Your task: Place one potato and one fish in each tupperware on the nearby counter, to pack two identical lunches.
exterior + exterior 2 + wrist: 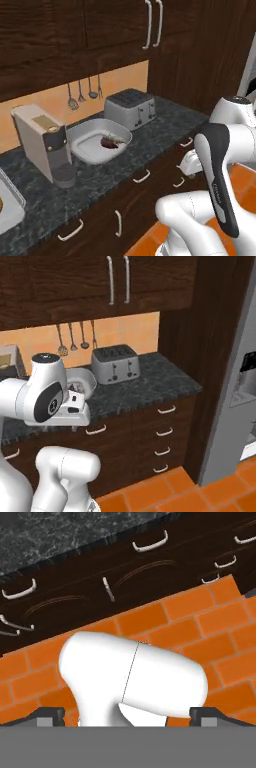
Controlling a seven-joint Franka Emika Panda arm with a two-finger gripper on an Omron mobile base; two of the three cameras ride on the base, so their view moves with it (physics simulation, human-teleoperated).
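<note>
Gripper (131, 716) of the white arm has its two dark fingertips (48, 714) spread wide at the bottom corners of the hand view, and nothing is between them. It points down at the orange brick-pattern tile floor (200, 637), with the dark brown wooden drawer fronts (150, 567) in the upper part of that view. In the left base view the arm is folded at the lower right of the frame, and its hand hangs low in front of the drawers, below the edge of the dark marbled stone counter (165, 125).

One shallow light-grey rectangular tupperware tray (82, 131) stands on the counter at the middle left of the left base view, between a tall beige and dark coffee machine (45, 142) and a silver four-slot toaster (131, 107). Inside it lies a small dark reddish-brown lump (111, 141); whether it is potato, fish or both I cannot tell, it is too small and blurred. A second light-grey tray (12, 202) is cut off by the lower left edge of the frame. In the right base view the arm's white wrist hides the left part of the first tray.
</note>
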